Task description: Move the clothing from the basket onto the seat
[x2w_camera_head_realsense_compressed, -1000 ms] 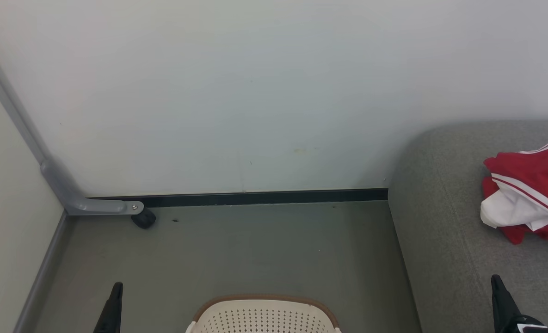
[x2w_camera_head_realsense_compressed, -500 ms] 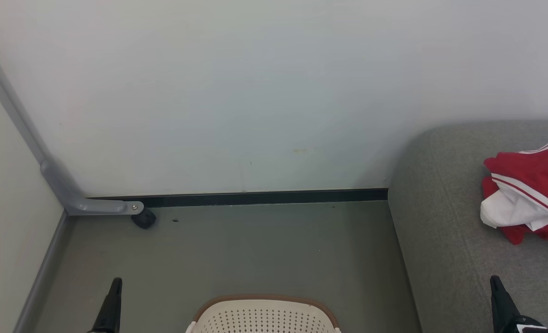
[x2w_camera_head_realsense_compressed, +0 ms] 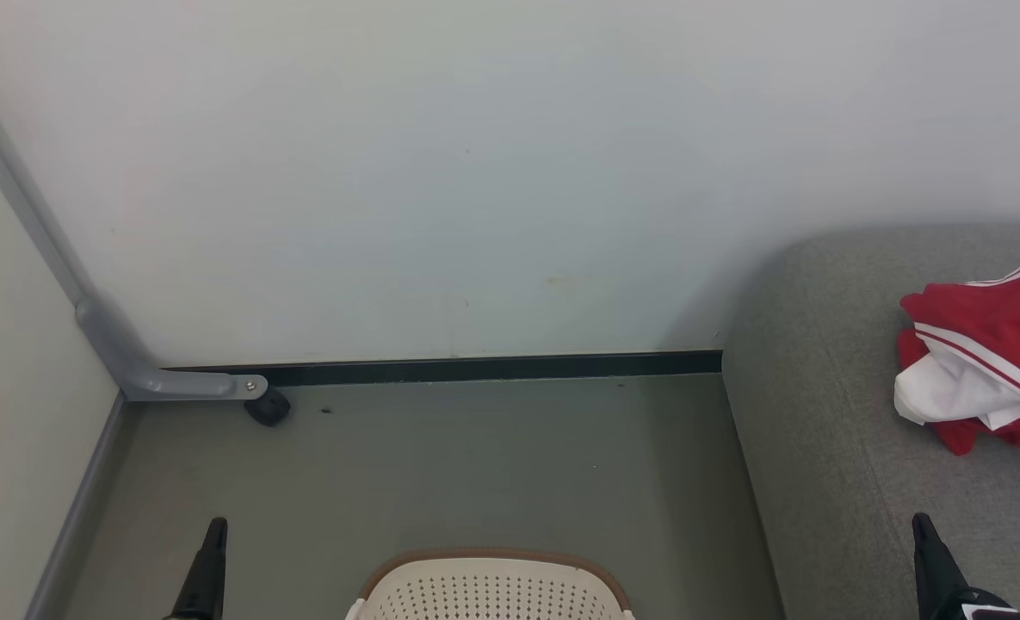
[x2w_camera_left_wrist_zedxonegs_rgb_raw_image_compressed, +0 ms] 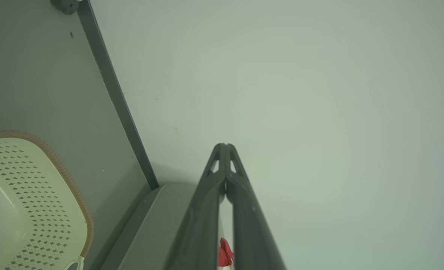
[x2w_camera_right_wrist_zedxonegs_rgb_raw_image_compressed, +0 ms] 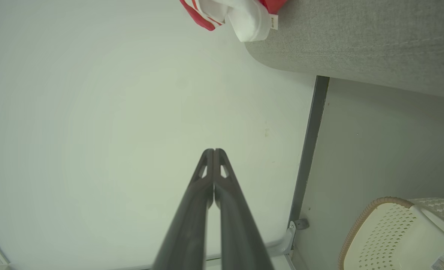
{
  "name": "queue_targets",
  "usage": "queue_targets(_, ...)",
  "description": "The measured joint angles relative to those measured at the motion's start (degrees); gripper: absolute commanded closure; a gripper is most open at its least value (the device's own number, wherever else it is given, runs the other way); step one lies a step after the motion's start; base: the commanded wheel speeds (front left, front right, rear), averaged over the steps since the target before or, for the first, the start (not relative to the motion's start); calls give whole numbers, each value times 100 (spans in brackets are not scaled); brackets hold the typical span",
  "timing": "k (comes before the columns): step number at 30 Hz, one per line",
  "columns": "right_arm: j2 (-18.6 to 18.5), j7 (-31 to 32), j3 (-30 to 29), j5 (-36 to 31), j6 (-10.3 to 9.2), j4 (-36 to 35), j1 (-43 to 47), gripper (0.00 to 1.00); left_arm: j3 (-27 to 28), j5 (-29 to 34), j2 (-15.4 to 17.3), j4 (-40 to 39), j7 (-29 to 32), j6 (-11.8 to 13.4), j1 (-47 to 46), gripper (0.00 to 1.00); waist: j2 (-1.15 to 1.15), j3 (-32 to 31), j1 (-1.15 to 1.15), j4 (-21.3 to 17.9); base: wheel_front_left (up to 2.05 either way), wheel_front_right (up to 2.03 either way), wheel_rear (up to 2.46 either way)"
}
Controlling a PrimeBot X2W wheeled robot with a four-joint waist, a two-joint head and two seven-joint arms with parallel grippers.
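Note:
Red and white clothing [x2w_camera_head_realsense_compressed: 983, 357] lies bunched on the grey seat [x2w_camera_head_realsense_compressed: 828, 430] at the right; its edge [x2w_camera_right_wrist_zedxonegs_rgb_raw_image_compressed: 236, 15] also hangs into the right wrist view. The cream basket [x2w_camera_head_realsense_compressed: 492, 590] with its brown rim stands on the floor at the bottom centre, and the parts of it in view [x2w_camera_left_wrist_zedxonegs_rgb_raw_image_compressed: 23, 210] [x2w_camera_right_wrist_zedxonegs_rgb_raw_image_compressed: 398, 236] hold nothing. My left gripper [x2w_camera_head_realsense_compressed: 213, 530] [x2w_camera_left_wrist_zedxonegs_rgb_raw_image_compressed: 225, 147] is shut and empty, left of the basket. Over the seat's front part my right gripper [x2w_camera_head_realsense_compressed: 923, 523] [x2w_camera_right_wrist_zedxonegs_rgb_raw_image_compressed: 213, 152] is shut too, with nothing in it.
A pale wall with a dark skirting strip [x2w_camera_head_realsense_compressed: 475, 368] closes the space ahead. A grey metal leg with a black caster [x2w_camera_head_realsense_compressed: 267, 406] stands in the left corner. Grey floor [x2w_camera_head_realsense_compressed: 441, 465] lies between basket and wall.
Both grippers have stayed almost still in the head view since the first frame. The clothing, basket and seat have not moved.

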Motion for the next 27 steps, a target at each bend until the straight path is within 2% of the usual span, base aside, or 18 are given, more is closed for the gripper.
queue_targets(27, 0, 0, 0, 5, 0, 7, -1, 100, 0, 0, -1, 4, 0, 0, 0, 100, 0, -1, 0, 0, 0, 0, 0)
